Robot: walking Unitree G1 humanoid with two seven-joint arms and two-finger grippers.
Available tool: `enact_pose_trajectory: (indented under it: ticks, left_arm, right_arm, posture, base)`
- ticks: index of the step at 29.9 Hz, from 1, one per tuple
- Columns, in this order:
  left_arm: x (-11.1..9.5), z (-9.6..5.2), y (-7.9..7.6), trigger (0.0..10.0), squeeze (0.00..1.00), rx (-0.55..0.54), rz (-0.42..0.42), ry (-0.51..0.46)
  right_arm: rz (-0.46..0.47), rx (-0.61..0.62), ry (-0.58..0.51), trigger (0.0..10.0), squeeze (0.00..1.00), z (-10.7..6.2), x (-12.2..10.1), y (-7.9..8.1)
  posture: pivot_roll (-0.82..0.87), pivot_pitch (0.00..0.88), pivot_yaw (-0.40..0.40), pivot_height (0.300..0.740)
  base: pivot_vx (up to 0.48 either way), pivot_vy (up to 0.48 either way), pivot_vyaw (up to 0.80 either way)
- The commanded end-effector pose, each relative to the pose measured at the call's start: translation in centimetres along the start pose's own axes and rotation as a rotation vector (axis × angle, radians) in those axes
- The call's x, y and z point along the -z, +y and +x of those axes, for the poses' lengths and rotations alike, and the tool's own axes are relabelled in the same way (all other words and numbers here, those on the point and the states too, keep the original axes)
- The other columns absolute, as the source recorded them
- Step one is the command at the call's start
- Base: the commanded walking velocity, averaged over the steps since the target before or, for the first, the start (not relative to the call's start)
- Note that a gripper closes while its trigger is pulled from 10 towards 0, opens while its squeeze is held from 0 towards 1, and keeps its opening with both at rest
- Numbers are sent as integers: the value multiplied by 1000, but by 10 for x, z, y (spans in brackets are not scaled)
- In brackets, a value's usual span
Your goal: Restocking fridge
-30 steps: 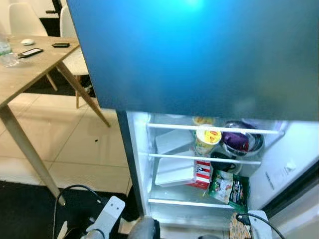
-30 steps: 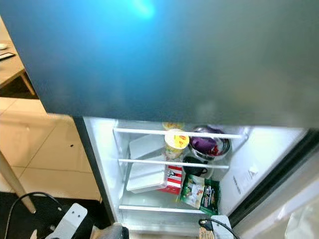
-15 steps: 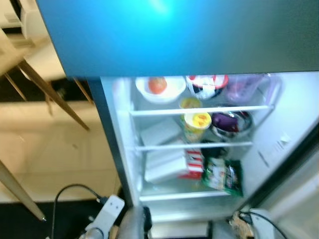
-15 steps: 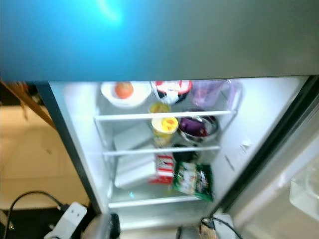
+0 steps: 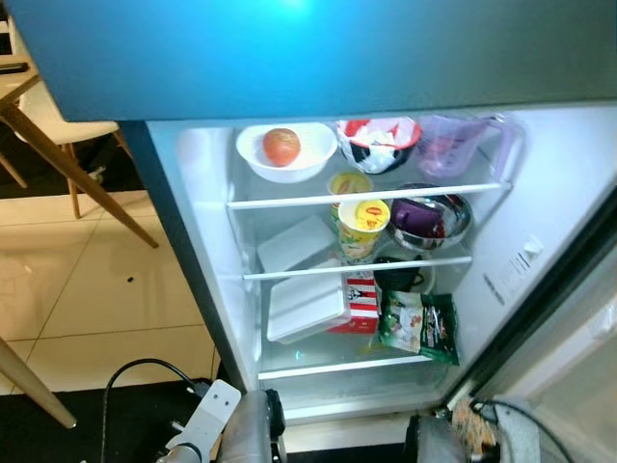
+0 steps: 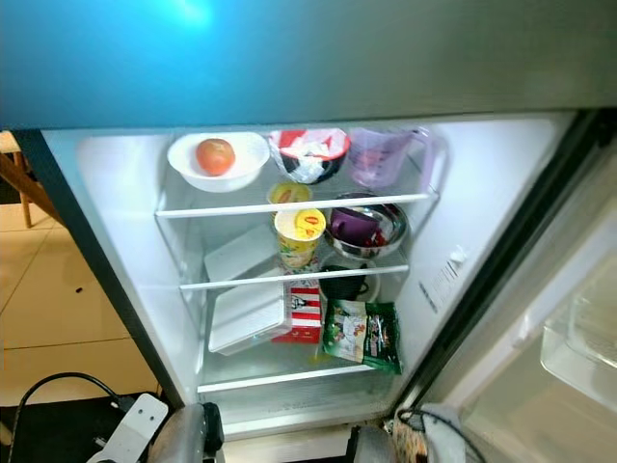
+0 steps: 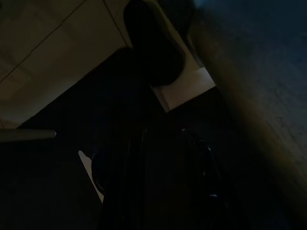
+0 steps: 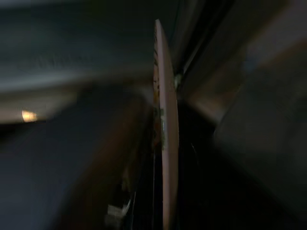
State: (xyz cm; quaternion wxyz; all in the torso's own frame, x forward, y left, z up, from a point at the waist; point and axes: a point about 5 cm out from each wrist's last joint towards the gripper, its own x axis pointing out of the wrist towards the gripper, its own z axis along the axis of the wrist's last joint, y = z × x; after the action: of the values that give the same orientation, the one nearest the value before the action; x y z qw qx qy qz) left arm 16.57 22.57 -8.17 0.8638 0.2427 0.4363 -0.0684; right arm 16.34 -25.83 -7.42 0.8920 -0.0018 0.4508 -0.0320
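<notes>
An open fridge compartment [image 5: 193,207] with white walls is seen from above, lit from inside, beneath a glossy dark blue upper door [image 5: 318,48]. On the top glass shelf [image 5: 366,196], a white bowl [image 5: 286,154] holding a round red-orange fruit [image 5: 281,146] is set at the left, a red-rimmed bowl of white wrapped items [image 5: 378,143] in the middle, and a clear purple-tinted plastic jug [image 5: 463,149] at the right. On the middle shelf, a flat white lidded box [image 5: 296,243] lies at the left, a yellow-lidded instant noodle cup [image 5: 364,226] stands in the middle with a second yellow cup [image 5: 347,183] just behind it, and a steel bowl with purple contents [image 5: 431,217] sits at the right. On the bottom shelf, a white foam clamshell box [image 5: 307,307] leans against a red-and-white striped carton [image 5: 362,300]; a green snack packet [image 5: 417,325] lies to the right, with a dark cup [image 5: 400,279] behind it.

A white bracket and black cable [image 5: 135,371] on the left arm are at near left, beside beige tiles and a wooden worktop's leg [image 5: 72,159]. The silver arms are seen at the near edge. In the dim wrist views, the left end effector [image 7: 165,163] hangs over dark flooring, and whether its fingers are apart cannot be told; a thin, flat pale object [image 8: 164,139] is seen edge-on at the right end effector, whose grip cannot be made out.
</notes>
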Motion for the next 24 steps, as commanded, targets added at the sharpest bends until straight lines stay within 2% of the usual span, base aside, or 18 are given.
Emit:
enact_pose_trajectory:
  ticks: [1,3,6,11,13,15,18,19,23,24]
  left_arm:
    - [1,0,-3,10000,231,14,2,5]
    - [2,-1,-4,10000,227,15,2,5]
    - [3,-1,-5,10000,227,18,0,4]
    - [4,-1,-6,10000,227,19,1,5]
    - [4,-1,-6,10000,227,19,1,5]
    - [6,-2,-5,10000,231,17,3,8]
    - [8,-3,-4,10000,227,14,3,11]
    - [11,-4,-3,10000,227,13,5,14]
    - [14,-5,-2,10000,227,13,12,20]
    - [14,-5,-2,10000,227,13,12,20]
  right_arm:
    - [17,-14,-80,10000,0,1,-17,-1]
    - [8,-68,-131,10000,0,2,-34,-2]
    - [4,-203,-194,10000,0,4,-61,4]
    - [49,-325,-225,10000,0,5,-80,18]
    - [49,-325,-225,10000,0,5,-80,18]
    - [146,-427,-266,10000,0,6,-101,32]
    - [168,-484,-277,10000,0,6,-110,41]
    - [195,-551,-267,10000,0,6,-118,51]
    - [285,-587,-254,10000,0,8,-129,67]
    - [285,-587,-254,10000,0,8,-129,67]
  posture:
    - [12,0,-40,506]
    - [10,0,-43,506]
    - [10,0,-47,506]
    - [15,0,-50,506]
    - [15,0,-50,506]
    - [28,0,-51,506]
    - [31,2,-51,506]
    - [37,12,-48,506]
    - [40,19,-47,506]
    - [40,19,-47,506]
  base:
    - [0,0,0]
    - [0,0,0]
    - [0,0,0]
    - [0,0,0]
    - [0,0,0]
    - [0,0,0]
    - [0,0,0]
    - [0,0,0]
    - [0,0,0]
    - [0,0,0]
